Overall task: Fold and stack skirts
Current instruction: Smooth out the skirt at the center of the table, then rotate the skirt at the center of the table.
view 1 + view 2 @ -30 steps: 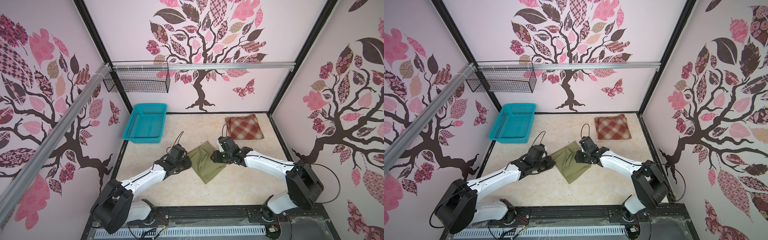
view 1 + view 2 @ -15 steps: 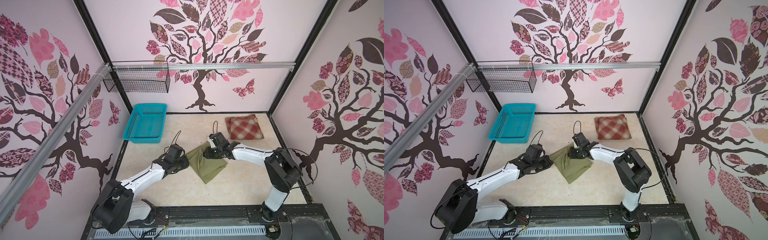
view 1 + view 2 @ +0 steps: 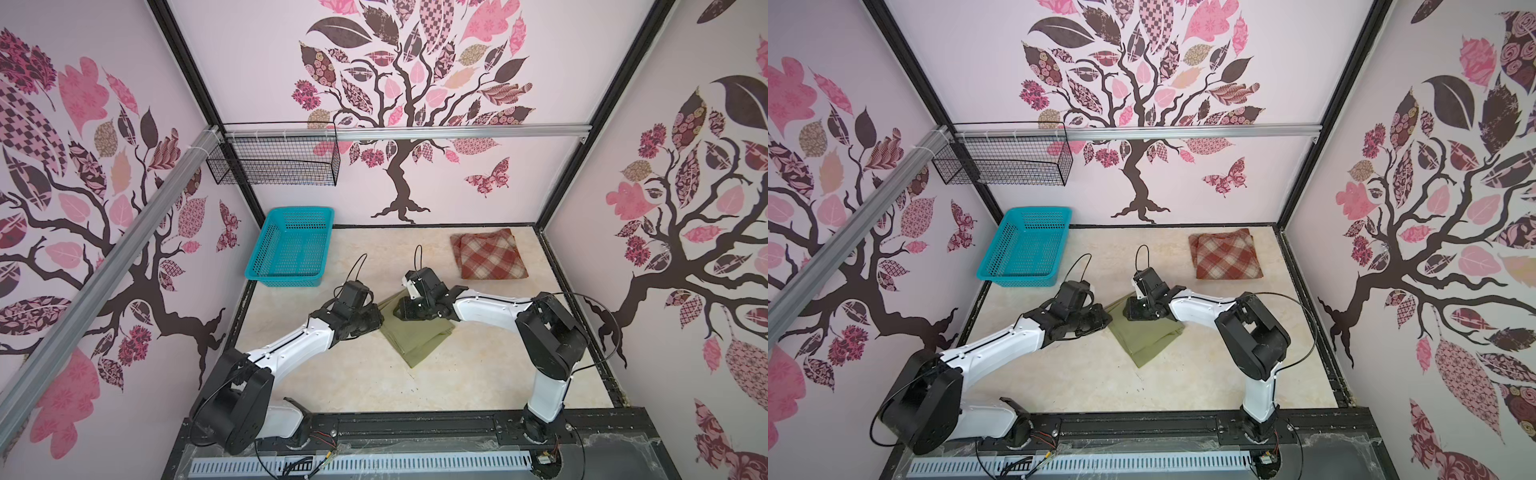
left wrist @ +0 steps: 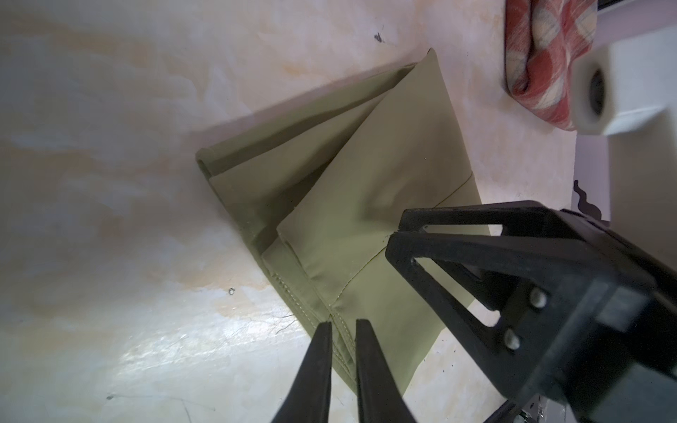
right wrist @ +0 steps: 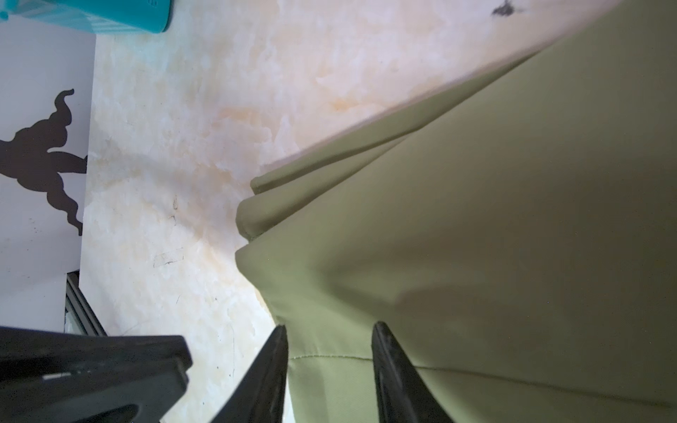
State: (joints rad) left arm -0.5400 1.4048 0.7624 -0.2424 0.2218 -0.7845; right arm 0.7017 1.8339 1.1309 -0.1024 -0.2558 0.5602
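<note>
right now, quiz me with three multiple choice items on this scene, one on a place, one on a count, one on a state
1. The plaid skirt lies on the table at its:
A. near left corner
B. middle
C. far right corner

2. Skirts in view:
A. one
B. two
C. three

3. The turquoise basket is:
A. empty
B. holding cloth
C. upside down

Answers:
1 C: both top views show it folded by the back wall, on the right arm's side.
2 B: only the plaid one and the olive skirt between the arms show.
3 A: its mesh floor shows bare and its rim faces up.
</note>
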